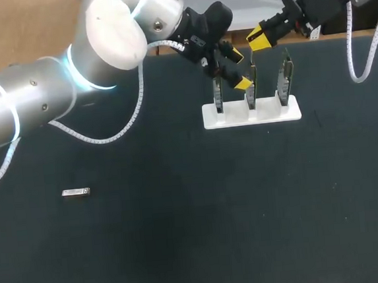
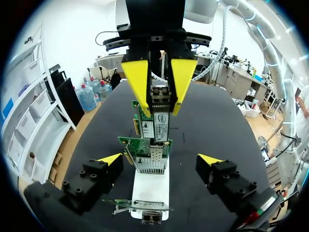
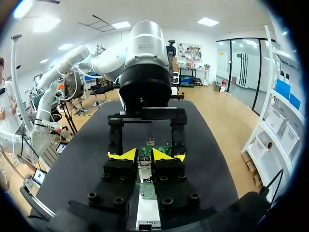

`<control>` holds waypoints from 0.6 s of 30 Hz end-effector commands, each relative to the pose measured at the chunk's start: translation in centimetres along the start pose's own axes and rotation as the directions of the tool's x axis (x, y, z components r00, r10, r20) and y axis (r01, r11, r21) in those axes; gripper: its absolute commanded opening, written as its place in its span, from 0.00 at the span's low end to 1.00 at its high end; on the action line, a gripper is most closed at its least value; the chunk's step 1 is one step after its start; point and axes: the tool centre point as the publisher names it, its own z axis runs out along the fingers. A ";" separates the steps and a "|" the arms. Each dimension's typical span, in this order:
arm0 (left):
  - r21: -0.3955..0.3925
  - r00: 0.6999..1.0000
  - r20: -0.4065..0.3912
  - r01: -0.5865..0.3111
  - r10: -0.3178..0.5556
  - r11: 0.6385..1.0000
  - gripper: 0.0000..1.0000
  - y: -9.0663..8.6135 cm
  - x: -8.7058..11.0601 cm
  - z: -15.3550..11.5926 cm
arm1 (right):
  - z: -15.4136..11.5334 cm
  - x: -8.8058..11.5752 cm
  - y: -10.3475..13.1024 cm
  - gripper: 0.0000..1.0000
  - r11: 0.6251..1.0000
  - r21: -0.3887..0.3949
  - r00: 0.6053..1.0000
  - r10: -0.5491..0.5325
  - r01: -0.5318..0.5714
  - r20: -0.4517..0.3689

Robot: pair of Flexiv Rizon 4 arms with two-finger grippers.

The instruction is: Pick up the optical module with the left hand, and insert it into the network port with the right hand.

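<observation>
Left wrist view — right fingers (image 2: 137, 82) pinch optical module (image 2: 159, 99) upright, pointing down; left fingers (image 2: 110, 159) spread.

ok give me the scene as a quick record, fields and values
left gripper: open, one finger on each side of the cards
right gripper: shut on the optical module, held above the cards
white stand: holds three upright cards
second module: lying flat on the table, away from both arms
</observation>
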 end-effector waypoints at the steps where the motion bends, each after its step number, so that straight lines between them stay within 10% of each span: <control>1: 0.002 1.000 -0.006 0.002 -0.002 1.000 1.00 0.1 -0.1 0.0 | 0.2 0.0 -0.1 0.00 1.000 0.002 1.000 0.000 0.000 -0.011; 18: 0.002 1.000 -0.006 0.002 -0.002 1.000 1.00 0.1 -0.1 0.0 | 0.5 0.4 -0.1 0.00 1.000 0.008 1.000 0.010 -0.010 -0.028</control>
